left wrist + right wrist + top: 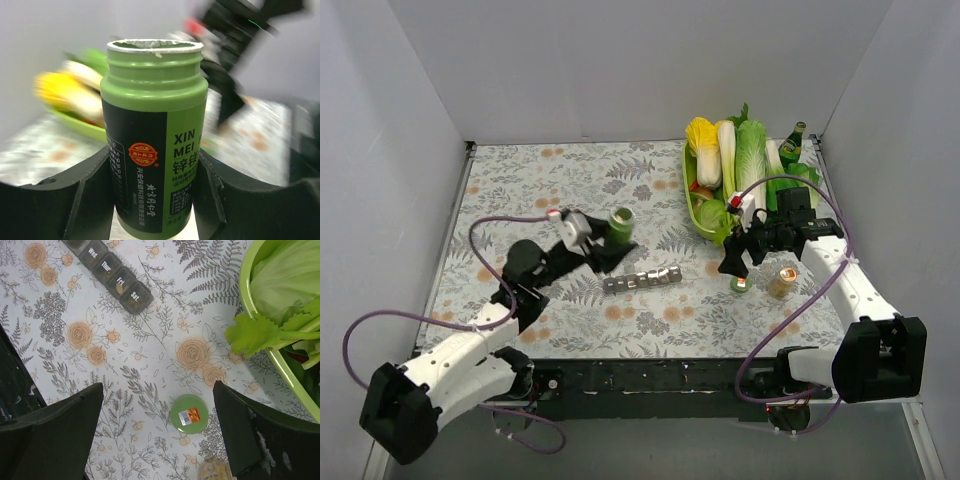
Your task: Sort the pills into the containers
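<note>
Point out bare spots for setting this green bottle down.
Widest bare patch: far left, between the back wall and the left gripper. Another: between the pill organizer and the near edge of the table. Crowded at right: vegetable tray, green cap, amber bottle, right gripper.

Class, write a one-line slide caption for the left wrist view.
Left gripper clamps an uncapped green pill bottle, label facing the camera, vegetables blurred behind.
</note>
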`<state>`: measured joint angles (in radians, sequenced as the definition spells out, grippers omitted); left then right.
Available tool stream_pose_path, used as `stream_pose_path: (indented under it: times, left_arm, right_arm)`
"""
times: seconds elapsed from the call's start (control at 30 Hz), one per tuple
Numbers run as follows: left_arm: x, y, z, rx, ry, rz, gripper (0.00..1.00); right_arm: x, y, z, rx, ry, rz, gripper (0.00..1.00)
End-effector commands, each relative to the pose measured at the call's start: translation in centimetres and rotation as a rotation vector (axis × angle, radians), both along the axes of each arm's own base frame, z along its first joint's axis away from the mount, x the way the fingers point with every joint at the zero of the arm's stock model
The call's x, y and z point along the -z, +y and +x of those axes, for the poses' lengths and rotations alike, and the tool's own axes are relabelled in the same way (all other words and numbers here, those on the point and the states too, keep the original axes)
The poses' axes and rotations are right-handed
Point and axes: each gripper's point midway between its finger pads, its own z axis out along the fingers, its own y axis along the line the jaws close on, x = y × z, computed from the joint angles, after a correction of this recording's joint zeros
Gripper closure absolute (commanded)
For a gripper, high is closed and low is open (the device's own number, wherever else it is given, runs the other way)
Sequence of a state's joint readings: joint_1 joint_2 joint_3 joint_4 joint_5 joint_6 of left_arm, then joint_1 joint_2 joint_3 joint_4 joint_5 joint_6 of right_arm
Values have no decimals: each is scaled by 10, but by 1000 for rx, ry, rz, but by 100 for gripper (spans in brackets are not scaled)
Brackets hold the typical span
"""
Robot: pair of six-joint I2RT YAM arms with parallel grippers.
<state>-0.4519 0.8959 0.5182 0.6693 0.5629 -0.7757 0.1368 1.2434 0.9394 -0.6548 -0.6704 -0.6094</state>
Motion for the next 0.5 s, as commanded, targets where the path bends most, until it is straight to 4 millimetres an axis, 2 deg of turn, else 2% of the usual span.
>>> stream_pose_path:
  times: [0.0, 0.03, 0.07, 0.13, 0.2, 0.37, 0.47]
  left_arm:
    - [24, -28, -42, 65, -75, 139, 100]
    - [39, 0, -24, 18, -16, 120, 100]
    - [40, 1, -29, 80, 57, 72, 100]
    - [50, -11, -43, 145, 80, 94, 100]
    - [58, -12, -50, 135, 90, 104, 100]
    - [82, -12, -76, 183, 177, 121, 100]
    - [90, -12, -89, 208, 236, 93, 100]
  right_arm:
    - [-16, 4, 4, -7, -57, 42, 2]
    - [-17, 5, 3, -13, -58, 48, 2]
    - [-17, 5, 1, -18, -49, 47, 2]
    - [-19, 5, -2, -35, -57, 43, 2]
    - [-20, 5, -3, -33, -76, 51, 2]
    - [-11, 4, -7, -38, -71, 46, 2]
    - [-7, 5, -8, -43, -65, 49, 2]
